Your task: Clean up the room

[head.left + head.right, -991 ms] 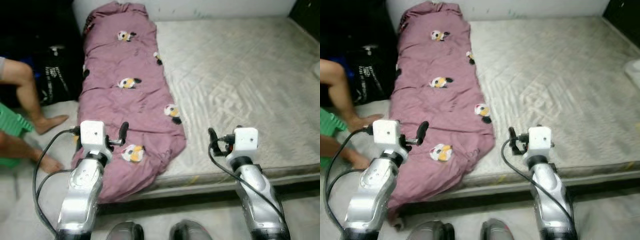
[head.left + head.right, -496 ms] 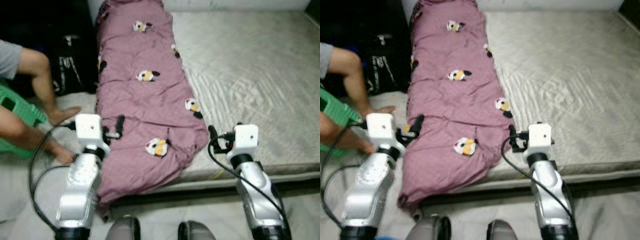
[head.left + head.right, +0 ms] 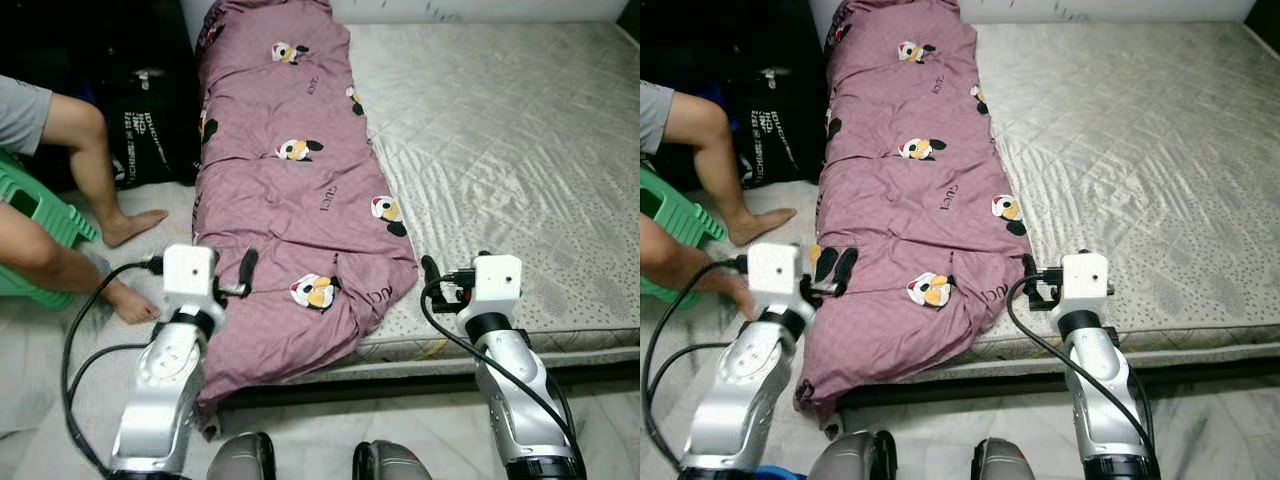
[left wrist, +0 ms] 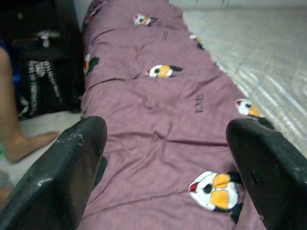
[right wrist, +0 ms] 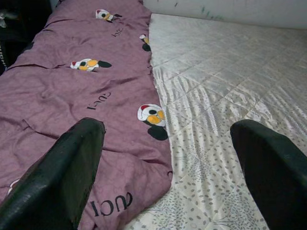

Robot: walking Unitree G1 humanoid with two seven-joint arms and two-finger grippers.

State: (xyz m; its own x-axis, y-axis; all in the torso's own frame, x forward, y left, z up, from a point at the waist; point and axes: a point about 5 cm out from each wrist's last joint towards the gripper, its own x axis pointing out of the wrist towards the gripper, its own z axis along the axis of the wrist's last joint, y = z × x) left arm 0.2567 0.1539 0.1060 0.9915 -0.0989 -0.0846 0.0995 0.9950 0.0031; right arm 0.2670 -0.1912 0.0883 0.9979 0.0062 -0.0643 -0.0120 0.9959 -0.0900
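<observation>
A folded purple quilt (image 3: 290,190) lies along the bed's (image 3: 520,150) left side, its near end hanging over the edge. Left gripper (image 3: 247,272) and right gripper (image 3: 431,276) hover spread apart, holding nothing.

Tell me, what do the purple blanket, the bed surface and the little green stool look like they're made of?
The purple blanket looks like soft padded cotton-type fabric, matte, creasing and sagging over the edge. The mattress seems quilted woven cloth with a slight sheen and stitched diamonds. The green stool looks like moulded plastic, smooth with cut-out slots.
</observation>
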